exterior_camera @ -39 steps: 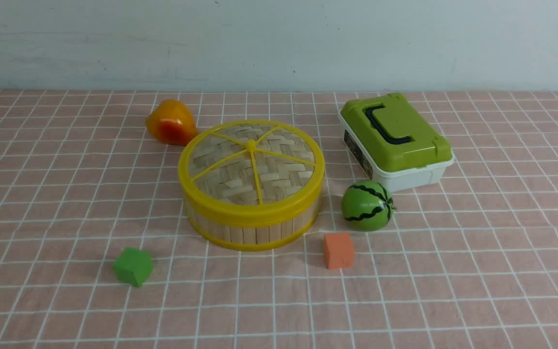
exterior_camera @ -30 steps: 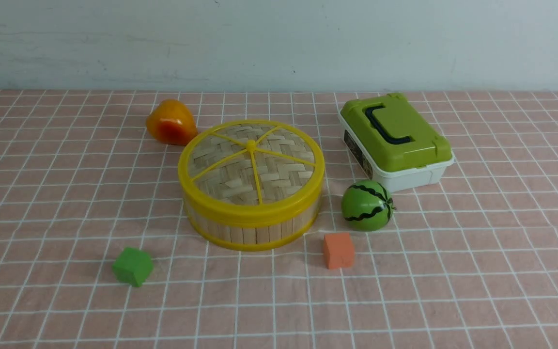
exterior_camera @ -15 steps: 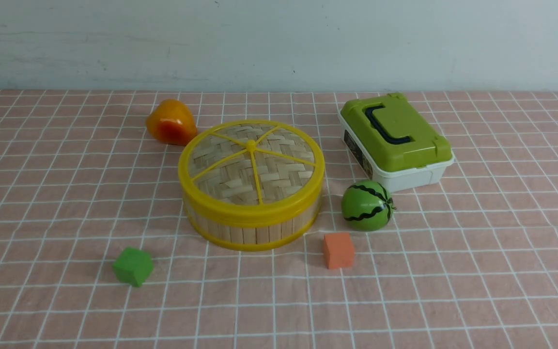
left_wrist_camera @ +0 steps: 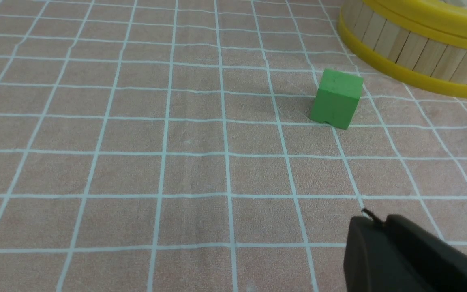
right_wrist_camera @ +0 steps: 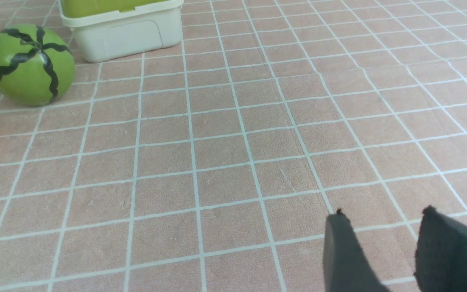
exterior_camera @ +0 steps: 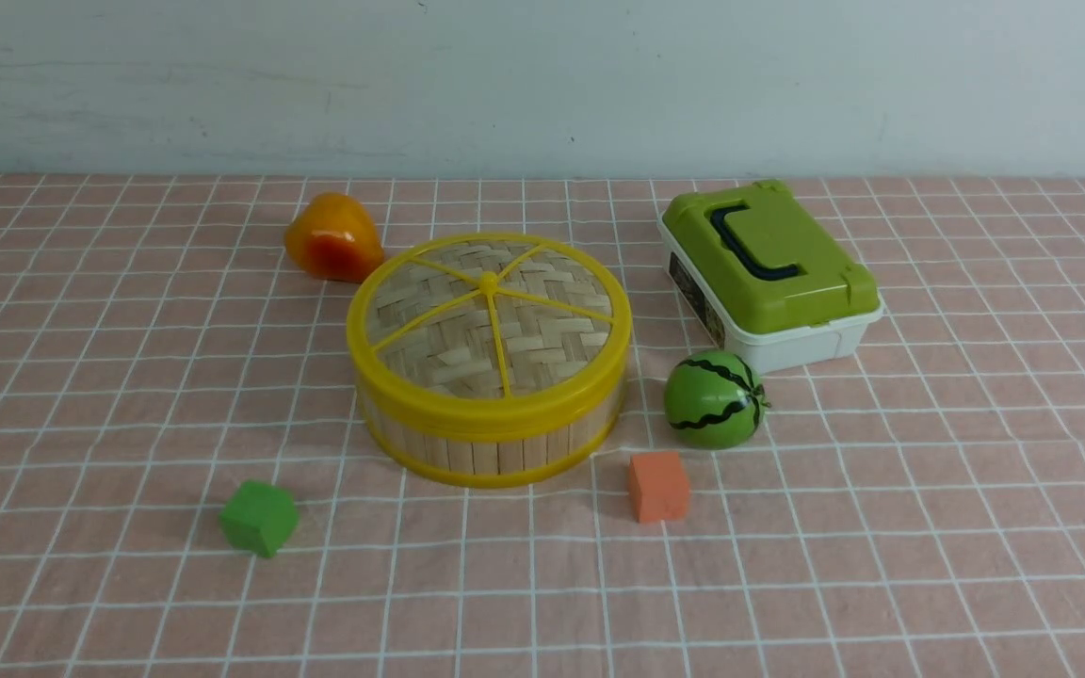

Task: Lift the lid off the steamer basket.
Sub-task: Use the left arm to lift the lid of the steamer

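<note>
Status: step 0, approach not begun. Neither arm shows in the front view. Both wrist cameras look along the pink checked cloth (exterior_camera: 882,565) from low down.

Left gripper (left_wrist_camera: 373,221): the 2 dark fingers sit together with no gap visible, so it reads as closed, holding nothing. Right gripper (right_wrist_camera: 383,213): fingers apart with a moderate gap, cloth visible between them, empty.

Lid (exterior_camera: 489,311) is seated on the steamer basket (exterior_camera: 491,443), level, its yellow rim over the slat wall. Basket is mid-table.

Neighbours:
- orange-yellow fruit (exterior_camera: 331,238): just behind the basket's left edge, can't tell if touching
- striped green ball (exterior_camera: 714,399): near, on the right
- orange cube (exterior_camera: 658,486): near, front right
- green cube (exterior_camera: 258,517): front left, further off
- white box with green top (exterior_camera: 769,273): right rear, apart

Next move, my read: 1 arm goes over the basket centre and comes down on the knob (exterior_camera: 488,280). The knob is small, so it needs a narrow opening and good centring. The left would have to open first. A rim grip is the alternative, but it needs wide jaws and risks clamping the basket wall along with the lid.

Then lift straight up. If the lid fits tight, the light basket may come up with it, so arm 2 may need to steady the wall. The basket wall shows large in the left wrist view, so the left arm looks like the nearer candidate.
</note>
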